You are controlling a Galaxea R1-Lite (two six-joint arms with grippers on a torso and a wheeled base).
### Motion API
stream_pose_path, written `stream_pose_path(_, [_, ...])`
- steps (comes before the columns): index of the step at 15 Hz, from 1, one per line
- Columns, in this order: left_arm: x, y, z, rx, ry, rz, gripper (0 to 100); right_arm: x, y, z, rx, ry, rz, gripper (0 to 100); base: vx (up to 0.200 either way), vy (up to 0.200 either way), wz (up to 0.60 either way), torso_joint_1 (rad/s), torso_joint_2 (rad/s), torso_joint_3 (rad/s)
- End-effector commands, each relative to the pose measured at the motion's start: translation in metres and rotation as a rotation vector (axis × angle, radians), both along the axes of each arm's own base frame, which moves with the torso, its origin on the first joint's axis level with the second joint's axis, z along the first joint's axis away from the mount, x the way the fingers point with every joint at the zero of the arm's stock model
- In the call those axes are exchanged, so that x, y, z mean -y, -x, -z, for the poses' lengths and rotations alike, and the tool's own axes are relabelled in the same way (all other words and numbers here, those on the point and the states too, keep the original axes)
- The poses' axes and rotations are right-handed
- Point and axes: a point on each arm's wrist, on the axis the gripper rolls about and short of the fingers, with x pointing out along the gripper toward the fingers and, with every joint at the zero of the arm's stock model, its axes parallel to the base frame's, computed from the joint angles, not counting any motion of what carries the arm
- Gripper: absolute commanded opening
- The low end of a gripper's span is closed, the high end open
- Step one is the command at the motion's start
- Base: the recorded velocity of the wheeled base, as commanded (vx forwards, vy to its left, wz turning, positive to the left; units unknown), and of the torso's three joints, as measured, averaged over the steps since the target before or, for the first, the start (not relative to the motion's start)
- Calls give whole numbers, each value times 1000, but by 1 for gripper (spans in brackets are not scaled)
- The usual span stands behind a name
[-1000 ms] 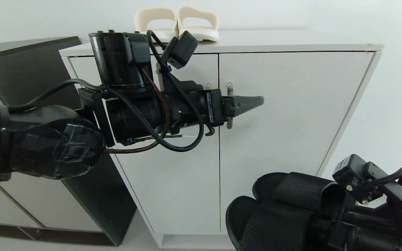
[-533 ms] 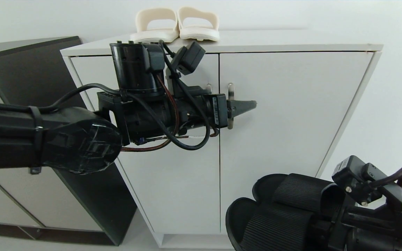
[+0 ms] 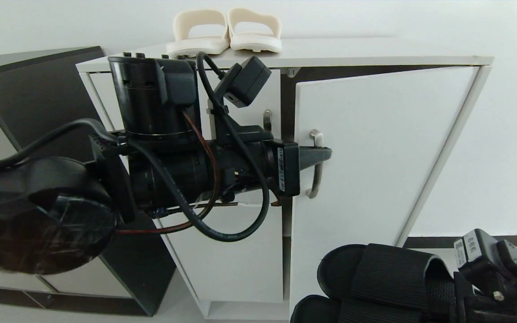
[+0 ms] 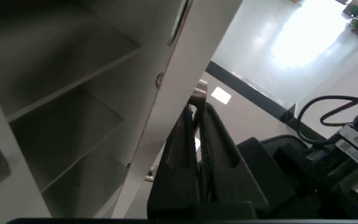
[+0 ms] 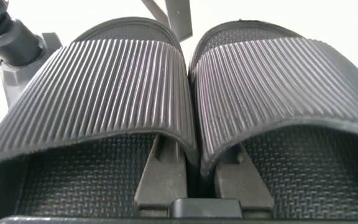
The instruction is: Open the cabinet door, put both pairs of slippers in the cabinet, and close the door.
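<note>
cabinet (image 3: 375,50) ctr frame | R door (image 3: 384,148) ajar, dark gap along its L edge | black slippers (image 3: 375,278) lower R, R gripper (image 5: 197,177) clamped on their inner sides | cream slippers (image 3: 227,31) top ctr, on cabinet top | L gripper (image 3: 323,154) mid-frame, clenched on door handle (image 3: 316,181)

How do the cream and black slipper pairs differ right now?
The cream slippers sit side by side on the cabinet top, untouched; the black slippers are clamped together in the right gripper. Cream straps are smooth; black straps are ribbed. Both are slide pairs, neither yet inside.
</note>
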Motion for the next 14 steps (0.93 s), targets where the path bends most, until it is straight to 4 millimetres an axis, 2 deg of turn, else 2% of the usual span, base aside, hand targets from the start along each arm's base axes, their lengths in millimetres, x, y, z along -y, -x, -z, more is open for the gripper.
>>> stream_pose_path(1, [-8, 24, -9, 24, 20, -4, 0, 4, 3, -2, 12, -15, -4, 0, 0, 0, 0, 0, 0, 0])
stream_pose_path(3, [-24, 50, -15, 47, 31, 8, 0, 3, 3, -3, 12, -16, -4, 0, 0, 0, 0, 0, 0, 0])
stream_pose_path(6, [-45, 67, -17, 63, 47, 0, 0, 3, 3, -2, 10, -13, -4, 0, 0, 0, 0, 0, 0, 0])
stream_pose_path(8, [-50, 57, -13, 49, 33, -39, 0, 2, 5, -3, 9, -13, -19, 0, 0, 0, 0, 0, 0, 0])
stream_pose_path(14, [-17, 10, 12, -26, -33, -71, 0, 4, 7, -5, -43, 65, -9, 0, 0, 0, 0, 0, 0, 0])
